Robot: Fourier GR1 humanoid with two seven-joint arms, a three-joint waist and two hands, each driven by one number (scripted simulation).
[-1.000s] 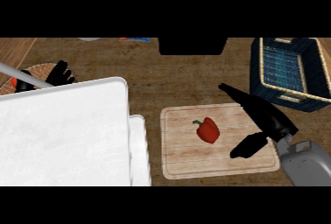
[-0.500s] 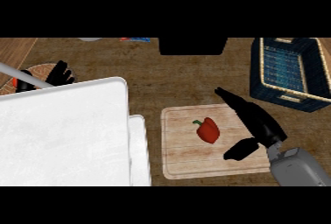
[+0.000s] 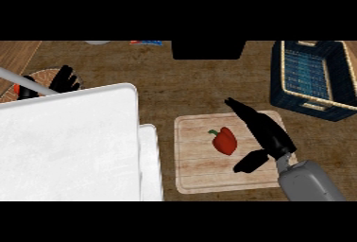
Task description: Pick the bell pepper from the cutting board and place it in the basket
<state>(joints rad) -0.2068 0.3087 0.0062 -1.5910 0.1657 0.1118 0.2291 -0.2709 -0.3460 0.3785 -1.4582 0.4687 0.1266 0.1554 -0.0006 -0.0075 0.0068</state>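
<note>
The right hand [image 3: 268, 137] hovers over the cutting board [image 3: 199, 175], fingers [image 3: 241, 108] straight and pressed together, thumb spread. The pepper [image 3: 225, 140] lies just left of them; the basket [image 3: 314, 75] sits beyond.

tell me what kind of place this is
Most likely a kitchen counter set up for food prep: a wooden cutting board with a red bell pepper on it lies on a brown worktop, beside a dark blue basket.
</note>
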